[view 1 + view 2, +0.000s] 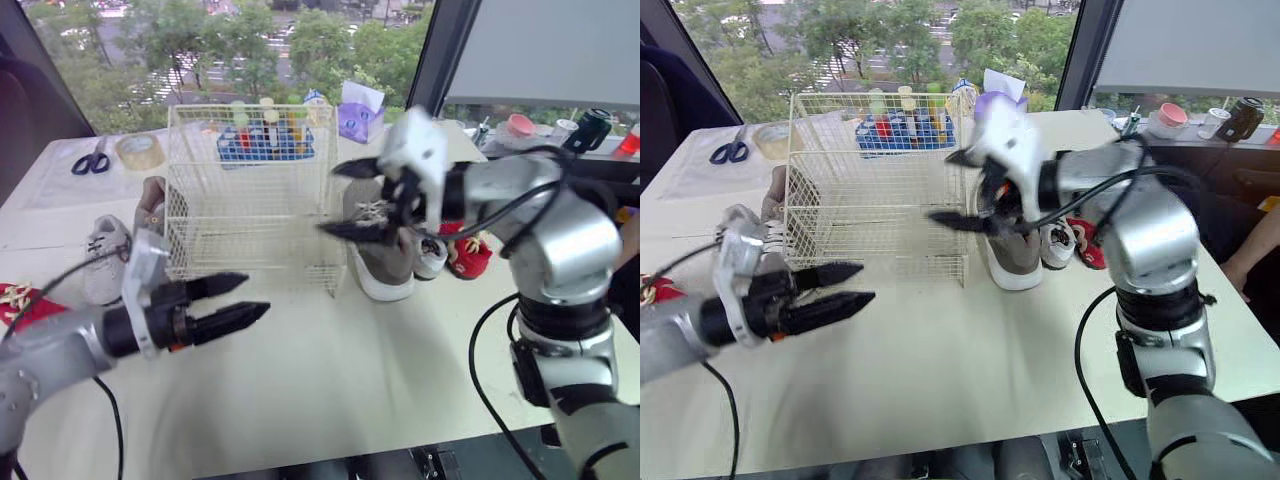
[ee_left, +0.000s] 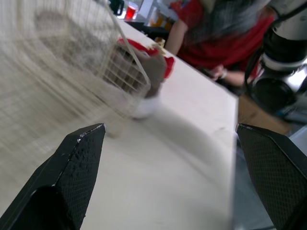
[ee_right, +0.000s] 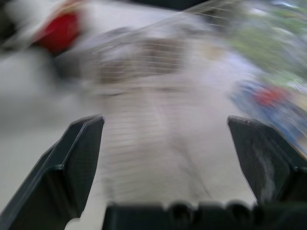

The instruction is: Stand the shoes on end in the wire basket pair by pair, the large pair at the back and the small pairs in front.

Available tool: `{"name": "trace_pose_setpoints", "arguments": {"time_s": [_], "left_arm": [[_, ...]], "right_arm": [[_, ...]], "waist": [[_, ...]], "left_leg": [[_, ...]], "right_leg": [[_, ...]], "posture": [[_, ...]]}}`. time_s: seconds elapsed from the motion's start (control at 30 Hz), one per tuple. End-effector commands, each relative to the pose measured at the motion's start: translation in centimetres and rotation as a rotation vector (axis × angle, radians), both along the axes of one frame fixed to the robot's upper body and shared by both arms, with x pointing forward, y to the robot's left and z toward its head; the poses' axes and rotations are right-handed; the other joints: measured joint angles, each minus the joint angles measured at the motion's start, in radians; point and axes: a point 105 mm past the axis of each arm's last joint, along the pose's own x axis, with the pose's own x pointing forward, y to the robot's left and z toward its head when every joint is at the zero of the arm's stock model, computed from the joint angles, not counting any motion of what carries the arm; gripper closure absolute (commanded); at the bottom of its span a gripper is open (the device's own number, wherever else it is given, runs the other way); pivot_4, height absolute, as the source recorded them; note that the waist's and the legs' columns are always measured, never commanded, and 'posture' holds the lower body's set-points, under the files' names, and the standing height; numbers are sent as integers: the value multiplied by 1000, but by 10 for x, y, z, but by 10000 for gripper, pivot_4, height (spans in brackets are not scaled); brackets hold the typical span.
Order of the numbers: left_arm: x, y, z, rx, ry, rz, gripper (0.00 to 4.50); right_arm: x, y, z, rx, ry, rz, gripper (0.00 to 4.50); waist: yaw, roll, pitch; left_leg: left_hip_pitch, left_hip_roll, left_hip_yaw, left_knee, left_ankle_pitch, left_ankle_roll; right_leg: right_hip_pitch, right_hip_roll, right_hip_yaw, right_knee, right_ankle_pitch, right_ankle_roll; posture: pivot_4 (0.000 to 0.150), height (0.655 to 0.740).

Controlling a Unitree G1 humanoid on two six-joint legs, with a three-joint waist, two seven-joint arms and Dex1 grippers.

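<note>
**Shoes lie around the basket, both grippers open above the table**

The wire basket (image 1: 250, 200) is cream-coloured, tall and open-topped, and stands upright at the middle of the table toward its far side. The shoes lie on the table around it. A large grey-brown shoe (image 1: 380, 250) with a white sole and laces lies just beside the basket's right wall. A small white shoe (image 1: 432, 258) and a red shoe (image 1: 468, 256) sit close together on that shoe's right. On the basket's left are a small white sneaker (image 1: 104, 256) and a brown shoe (image 1: 152, 205), the latter up against the basket's left wall. A second red shoe (image 1: 22, 300) lies at the table's left edge.

The table (image 1: 330, 370) is pale. Along its far side are scissors (image 1: 92, 158), a roll of tape (image 1: 140, 150), a blue tray of bottles (image 1: 265, 142) and a purple tissue box (image 1: 358, 115). Beyond them is a window (image 1: 200, 50) onto trees. A person in red (image 2: 216, 33) sits at the table's right.

The left gripper (image 1: 255, 297) reaches well above the table in front of the basket's left corner, its jaws parted and holding nothing. The right gripper (image 1: 330, 200) points leftward across the basket's right front corner, above the large shoe, with its jaws spread wide and empty.
</note>
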Motion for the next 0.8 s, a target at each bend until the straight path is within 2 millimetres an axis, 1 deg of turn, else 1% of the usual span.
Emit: {"name": "trace_pose_setpoints", "arguments": {"time_s": [0.03, 0.07, 0.1, 0.13, 0.2, 0.23, 0.27, 0.33, 0.37, 0.47, 0.53, 0.63, 0.73, 0.8], "left_arm": [[-17, -13, 10, -60, -13, 28, 0], [-20, -15, 7, -57, 0, 45, 0], [-23, -17, 2, -34, 8, 56, 0], [-24, -19, -3, -10, 6, 76, 0], [-20, -18, -15, 31, -1, 175, 0], [-18, -17, -21, 62, -12, 222, 0], [-13, -11, -29, 107, -24, 311, 0], [-8, -2, -40, 185, -54, 436, 0], [-8, 2, -47, 180, -27, 476, 0], [-17, 0, -62, 229, -16, 464, 0], [-20, -2, -66, 238, -17, 442, 0], [-20, -3, -66, 227, -27, 416, 0], [-15, -3, -62, 220, -52, 407, 0], [-11, -3, -60, 222, -68, 402, 0]], "right_arm": [[14, -52, -4, 270, -66, -392, 649], [16, -63, -13, 332, -59, -491, 649], [17, -68, -26, 370, -27, -551, 649], [16, -69, -37, 396, 2, -579, 649], [13, -63, -60, 422, 35, -609, 649], [11, -59, -67, 448, 48, -617, 649], [9, -54, -73, 467, 55, -624, 649], [7, -46, -81, 485, 68, -622, 649], [7, -43, -86, 481, 75, -619, 649], [10, -39, -97, 396, 40, -614, 649], [15, -39, -105, 388, 56, -616, 649], [22, -38, -122, 368, 120, -636, 649], [27, -49, -144, 353, 169, -729, 649], [30, -55, -150, 351, 155, -757, 649]], "waist": [[1, 0, 0], [1, 1, 0], [1, 1, 0], [1, 2, 1], [0, 6, 0], [0, 7, 0], [-1, 7, 0], [-6, 8, 0], [-7, 8, 0], [-4, 8, 0], [0, 8, 0], [-1, 7, 0], [-1, 7, 0], [-1, 7, 0]], "left_leg": [[0, 0, 0, 0, 0, 1], [0, 0, 0, 0, -1, 1], [0, 0, 0, -1, 0, 1], [0, -1, -1, -1, 0, 0], [0, -3, 0, -1, 0, 0], [1, -3, 0, -1, 0, 0], [1, -3, 0, -1, 0, 0], [1, -3, 0, -1, 0, 0], [1, -3, 0, -1, 0, 0], [1, -2, -1, -1, 0, 0], [1, -2, 0, -1, 0, -1], [1, 1, -1, -1, -2, -3], [0, 2, 0, -1, -2, -2], [0, 3, 0, -1, -1, -1]], "right_leg": [[0, 0, 0, 0, 0, 0], [0, -1, 0, 1, 0, 0], [0, -1, 0, 1, 0, 0], [-1, 0, 0, 1, 0, -1], [-1, 0, 0, 1, 0, -2], [0, 0, 0, 0, 0, -2], [0, 0, 0, 0, 0, -2], [0, 2, 0, 1, 0, -2], [0, 3, 0, 0, 0, -2], [0, 3, 0, 0, 0, -3], [0, 3, 0, -1, -1, -3], [-4, 2, 0, -2, 0, -3], [-3, 3, 0, -1, -1, -4], [-2, 4, 0, -1, -1, -4]], "posture": [[1500, 7400], [1500, 7400], [1500, 7400], [1500, 7400], [1500, 7400], [1500, 7400], [1500, 7400], [1500, 7400], [1500, 7400], [1500, 7400], [1500, 7400], [1500, 7400], [1500, 7400], [1500, 7400]]}}
